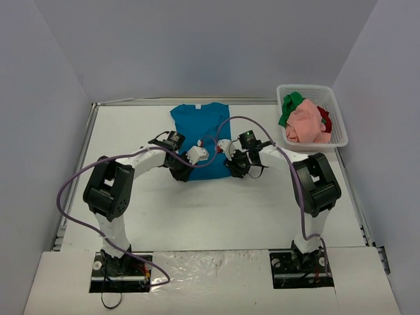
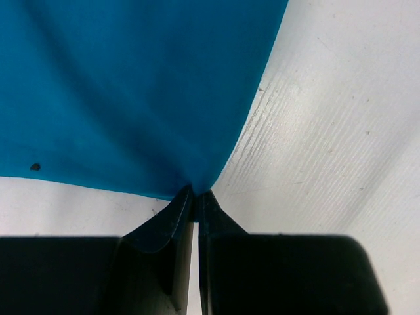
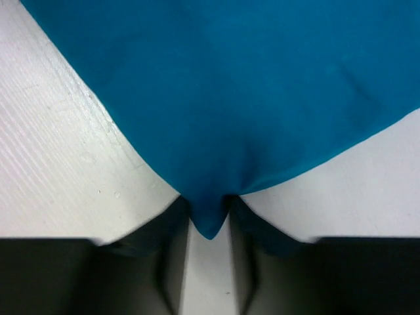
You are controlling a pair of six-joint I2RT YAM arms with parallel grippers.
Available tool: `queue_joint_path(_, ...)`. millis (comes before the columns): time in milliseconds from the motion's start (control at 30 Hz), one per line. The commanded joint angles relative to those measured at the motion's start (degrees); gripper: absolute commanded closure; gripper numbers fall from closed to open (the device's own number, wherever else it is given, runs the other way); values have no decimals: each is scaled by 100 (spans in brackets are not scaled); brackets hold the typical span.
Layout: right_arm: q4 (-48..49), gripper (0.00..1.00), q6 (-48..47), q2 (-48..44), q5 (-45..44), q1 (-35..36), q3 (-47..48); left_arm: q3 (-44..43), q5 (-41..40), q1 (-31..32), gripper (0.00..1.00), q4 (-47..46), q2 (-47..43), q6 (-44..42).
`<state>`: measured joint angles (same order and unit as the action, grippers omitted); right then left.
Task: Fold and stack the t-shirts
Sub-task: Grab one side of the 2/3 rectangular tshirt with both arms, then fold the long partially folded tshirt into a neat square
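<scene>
Jaws of both arms seemingly pinch near corners of the teal-blue t-shirt [image 1: 200, 121].

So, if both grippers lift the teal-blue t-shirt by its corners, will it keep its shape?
Probably not: the teal-blue t-shirt puckers where the left gripper pinches it, so it looks floppy and should sag. It lies flat, likely light. The right gripper holds only a small tip, which might slip.

On the table [image 1: 216, 210], a spread shirt [image 1: 200, 121] lies flat at 12 o'clock from the middle. A basket [image 1: 339, 113] sits at 2 o'clock, with bundled shirts [image 1: 305, 123] in it. The left gripper [image 2: 195, 193] pinches the spread shirt's 7 o'clock corner, and the right gripper [image 3: 209, 211] its 5 o'clock corner.
</scene>
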<state>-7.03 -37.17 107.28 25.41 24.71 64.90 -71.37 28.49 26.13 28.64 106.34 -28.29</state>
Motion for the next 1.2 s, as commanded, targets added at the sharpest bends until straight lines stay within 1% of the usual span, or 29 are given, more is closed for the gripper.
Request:
queue_joint_path(0, -387, 81, -89, 179, -256, 157, 49, -298, 210, 68, 98, 89, -35, -176)
queue_joint_path(67, -510, 89, -71, 39, -273, 148, 49, -298, 183, 76, 97, 141, -35, -185)
queue_joint_path(167, -817, 91, -63, -146, -282, 148, 110, -246, 104, 76, 98, 168, -123, -212)
queue_joint_path(267, -914, 99, 8, -409, -326, 148, 58, -202, 78, 76, 97, 221, -219, -229)
queue_joint_path(300, -923, 99, 25, -454, -335, 157, 49, -175, 69, 76, 98, 229, -263, -238)
queue_joint_path(500, -1616, 100, 61, -621, -29, 157, 268, -228, 209, 76, 98, 650, -421, -405)
queue_joint_path(533, -1896, 100, 52, -673, 60, 157, 312, -237, 244, 76, 98, 712, -448, -422)
queue_joint_path(633, -2644, 100, -88, -805, 455, 201, 532, -324, 473, 94, 98, 1212, -579, -589)
queue_joint_path(667, -2855, 100, -158, -849, 534, 236, 593, -394, 612, 111, 97, 1536, -615, -711)
queue_joint_path(733, -3339, 100, -273, -980, 701, 289, 699, -404, 762, 112, 98, 1766, -834, -791)
queue_joint_path(767, -3497, 100, -308, -1034, 737, 324, 734, -412, 972, 120, 98, 2081, -904, -957)
queue_joint_path(800, -3803, 100, -361, -1130, 781, 411, 795, -430, 1070, 129, 98, 2240, -1053, -1011)
queue_joint_path(833, -3963, 100, -405, -1174, 903, 455, 822, -439, 1175, 138, 98, 2599, -1124, -1072)
queue_joint_path(867, -4147, 100, -440, -1227, 939, 508, 848, -508, 1263, 190, 98, 2811, -1168, -1264)
queue_joint_path(933, -4307, 100, -362, -1473, 1053, 649, 822, -544, 1440, 269, 98, 3294, -1318, -1389)
queue_joint_path(1000, -4429, 100, -335, -1753, 1167, 728, 770, -527, 1493, 375, 98, 3507, -1519, -1512)
queue_joint_path(1167, -4922, 100, -554, -2123, 1440, 746, 752, -562, 1686, 454, 98, 4148, -2073, -1837)
